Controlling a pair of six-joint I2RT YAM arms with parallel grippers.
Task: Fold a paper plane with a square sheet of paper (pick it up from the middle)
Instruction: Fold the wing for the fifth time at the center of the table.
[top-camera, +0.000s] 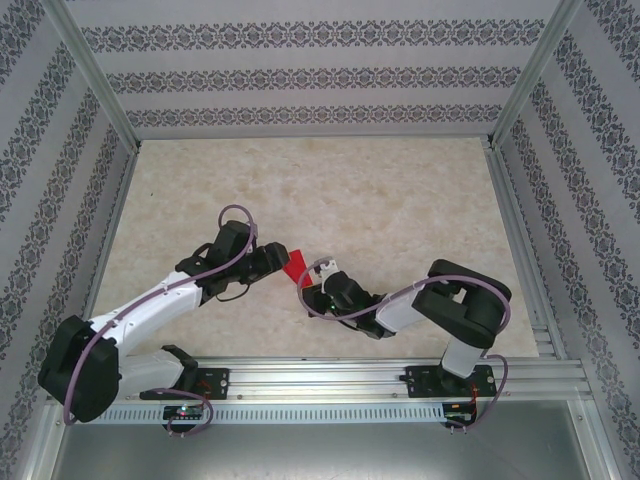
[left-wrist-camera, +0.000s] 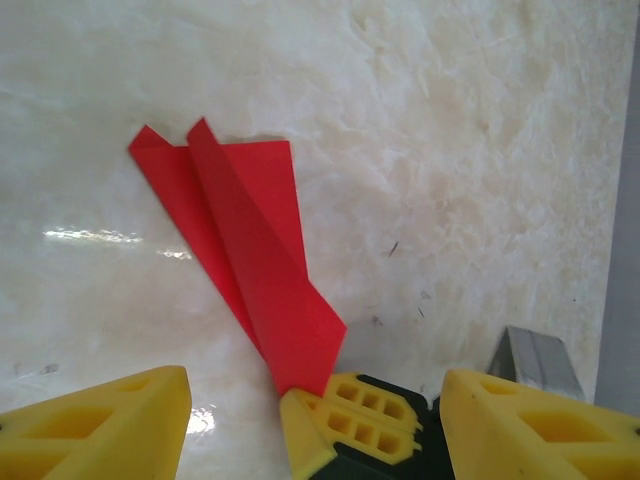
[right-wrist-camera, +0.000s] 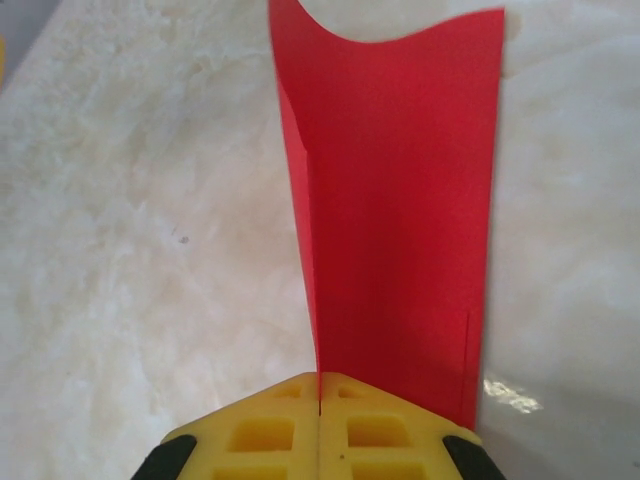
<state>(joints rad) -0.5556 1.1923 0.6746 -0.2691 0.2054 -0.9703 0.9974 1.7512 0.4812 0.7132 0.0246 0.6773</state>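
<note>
One creased, pointed red paper plane (left-wrist-camera: 250, 240) clamped in the right end effector (right-wrist-camera: 320, 395); left end effector (top-camera: 276, 262) spread apart.

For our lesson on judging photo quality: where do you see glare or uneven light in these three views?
Left wrist view: white glare streaks on the glossy table, left of the red paper plane. Right wrist view: one bright patch low, right of the paper plane. Top view: soft, even light, no glare.

Marbled beige table (top-camera: 400, 190) (glossy sheen)
</note>
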